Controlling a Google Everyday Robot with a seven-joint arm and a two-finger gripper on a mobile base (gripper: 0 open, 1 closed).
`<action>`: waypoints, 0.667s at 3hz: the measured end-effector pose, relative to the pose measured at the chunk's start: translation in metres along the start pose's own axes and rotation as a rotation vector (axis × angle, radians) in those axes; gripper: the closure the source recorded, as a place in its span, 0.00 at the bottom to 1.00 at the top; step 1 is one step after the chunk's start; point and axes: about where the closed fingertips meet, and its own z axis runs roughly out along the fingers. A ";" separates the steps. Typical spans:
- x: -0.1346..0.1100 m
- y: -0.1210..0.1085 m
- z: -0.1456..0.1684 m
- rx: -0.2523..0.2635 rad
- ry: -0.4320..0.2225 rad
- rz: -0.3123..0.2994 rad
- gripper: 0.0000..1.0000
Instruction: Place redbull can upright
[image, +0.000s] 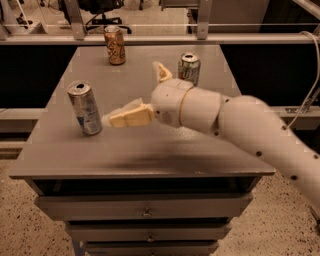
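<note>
The redbull can (85, 108), slim and silver with blue patches, stands on its base at the left side of the grey table (150, 155), upright. My gripper (132, 93) is open and empty just to the right of the can, apart from it. One cream finger (131, 116) points left toward the can's lower half; the other finger (162, 73) points up and back. The white arm runs off to the lower right.
An orange-brown can (115, 45) stands at the back of the table. A green-and-white can (189, 67) stands at the back right, just behind my wrist. Drawers (145, 210) sit under the tabletop. A metal rail (150, 37) runs behind the table.
</note>
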 end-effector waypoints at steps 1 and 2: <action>-0.013 -0.037 -0.067 0.078 0.045 -0.021 0.00; -0.011 -0.040 -0.077 0.085 0.055 -0.019 0.00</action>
